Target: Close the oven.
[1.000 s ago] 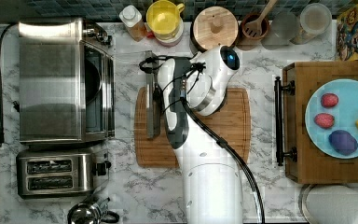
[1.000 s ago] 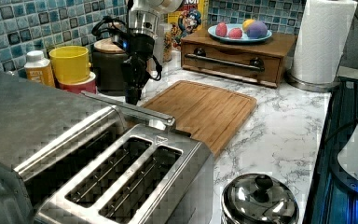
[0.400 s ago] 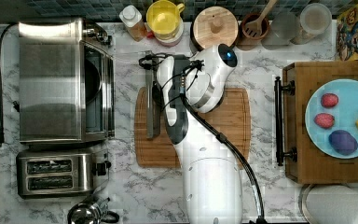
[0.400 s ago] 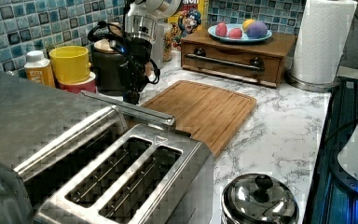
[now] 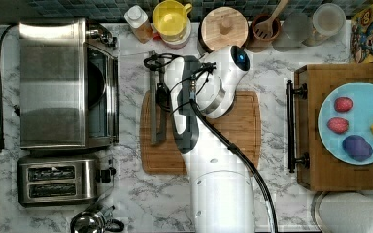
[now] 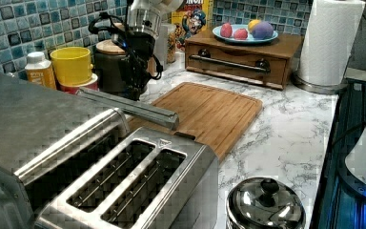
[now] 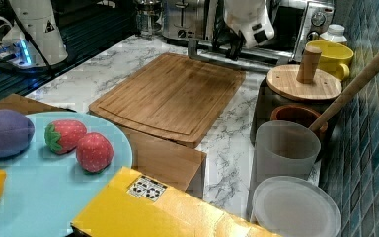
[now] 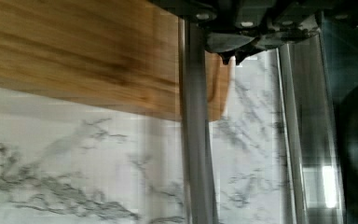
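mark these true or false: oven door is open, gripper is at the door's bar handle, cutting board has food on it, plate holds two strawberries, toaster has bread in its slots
1. The oven door is open: true.
2. The gripper is at the door's bar handle: true.
3. The cutting board has food on it: false, it carries no food.
4. The plate holds two strawberries: true, along with a lemon and a purple fruit.
5. The toaster has bread in its slots: false, both slots are empty.

The oven (image 5: 53,82) is shiny silver with a dark inside. Beside it, the counter (image 5: 126,194) is white with grey swirls. The cutting board (image 5: 243,131) is light brown wood. Behind the oven stands a yellow cup (image 5: 171,17). The wall tiles (image 6: 9,28) are blue.
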Robot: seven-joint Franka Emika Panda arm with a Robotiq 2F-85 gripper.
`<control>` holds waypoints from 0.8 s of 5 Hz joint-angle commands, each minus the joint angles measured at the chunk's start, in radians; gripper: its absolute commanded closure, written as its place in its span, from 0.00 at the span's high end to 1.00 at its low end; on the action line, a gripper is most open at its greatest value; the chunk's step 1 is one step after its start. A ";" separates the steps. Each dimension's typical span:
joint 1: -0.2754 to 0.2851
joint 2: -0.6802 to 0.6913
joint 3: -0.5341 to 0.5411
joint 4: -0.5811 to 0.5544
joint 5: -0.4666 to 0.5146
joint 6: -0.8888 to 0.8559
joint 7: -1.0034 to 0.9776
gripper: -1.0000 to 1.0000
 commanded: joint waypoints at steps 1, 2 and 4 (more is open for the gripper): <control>0.215 -0.258 0.131 0.057 -0.133 0.112 0.158 0.00; 0.265 -0.242 0.123 0.082 -0.223 0.120 0.229 0.00; 0.379 -0.297 0.096 0.044 -0.522 0.272 0.522 0.00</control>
